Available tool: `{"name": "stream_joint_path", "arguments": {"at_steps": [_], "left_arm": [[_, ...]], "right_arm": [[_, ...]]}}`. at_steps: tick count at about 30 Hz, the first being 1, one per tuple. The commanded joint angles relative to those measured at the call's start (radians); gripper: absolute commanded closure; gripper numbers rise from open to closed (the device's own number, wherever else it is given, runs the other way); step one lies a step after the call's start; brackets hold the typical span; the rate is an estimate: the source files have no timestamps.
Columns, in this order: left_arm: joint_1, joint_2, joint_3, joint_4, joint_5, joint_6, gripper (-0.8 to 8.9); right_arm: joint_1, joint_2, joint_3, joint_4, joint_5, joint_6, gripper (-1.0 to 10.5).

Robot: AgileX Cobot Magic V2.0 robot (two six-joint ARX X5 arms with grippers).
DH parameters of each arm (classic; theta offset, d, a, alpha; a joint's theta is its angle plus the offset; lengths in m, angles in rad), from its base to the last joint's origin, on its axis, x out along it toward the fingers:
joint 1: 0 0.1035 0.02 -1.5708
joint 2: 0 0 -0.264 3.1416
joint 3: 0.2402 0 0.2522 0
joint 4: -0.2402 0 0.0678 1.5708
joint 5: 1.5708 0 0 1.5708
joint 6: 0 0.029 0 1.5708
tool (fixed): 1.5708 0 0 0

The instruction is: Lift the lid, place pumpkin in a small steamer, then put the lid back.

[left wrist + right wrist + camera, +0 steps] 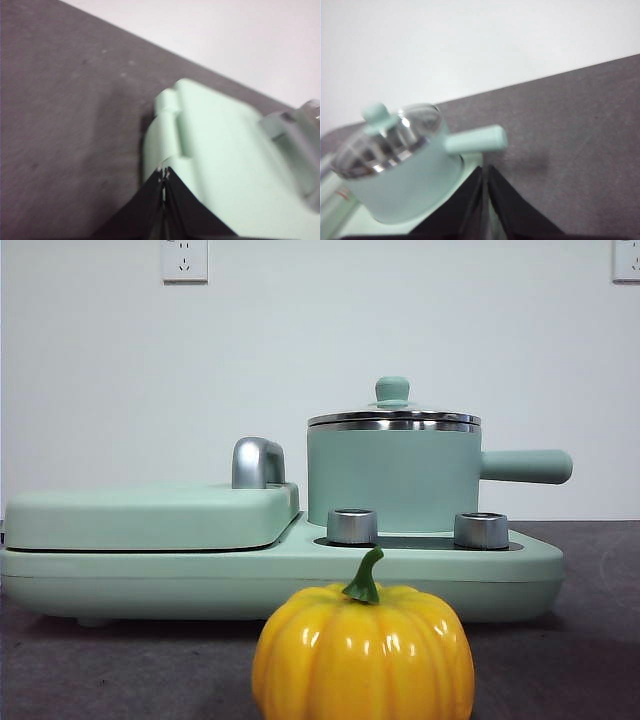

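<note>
- Ahead of the right gripper [484, 172], jaws pressed together and empty, stands the small steamer [407, 175], its handle pointing sideways across the jaws.
- Lid [390, 135] sits closed on top, contents unseen; this arm looks nearer.
- Left gripper [164, 175], likewise closed and empty, hangs to the left of the hinged cover [220, 165].
- Pumpkin [363, 652] waits on the table, outside both wrist views.

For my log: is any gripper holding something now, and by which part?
Nothing is held: left gripper and right gripper are shut and empty.
</note>
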Motion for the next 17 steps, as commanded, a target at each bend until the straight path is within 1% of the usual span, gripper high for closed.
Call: {"name": "stream_joint_path", "arguments": {"at_steps": [1,4,6,9,14,17], "left_arm": [[-0.012,0.054,0.073,0.016,0.021,-0.021,8.06],[-0.023,0.132,0.153,0.013,0.097,-0.017,8.06],[-0.031,0.191,0.213,0.007,0.164,-0.014,8.06],[-0.042,0.275,0.303,-0.028,0.237,-0.009,8.06],[-0.068,0.419,0.473,-0.127,0.365,0.073,8.06],[-0.084,0.486,0.552,-0.173,0.46,0.117,8.06]], "right_arm": [[0.001,0.038,0.082,-0.059,-0.035,0.043,9.3],[0.001,0.095,0.184,-0.129,-0.093,0.043,9.3],[0.001,0.142,0.254,-0.177,-0.146,0.042,9.3],[0.001,0.21,0.344,-0.244,-0.23,0.031,9.3],[0.001,0.323,0.477,-0.338,-0.408,-0.012,9.3],[0.001,0.376,0.534,-0.369,-0.476,-0.045,9.3]]}}
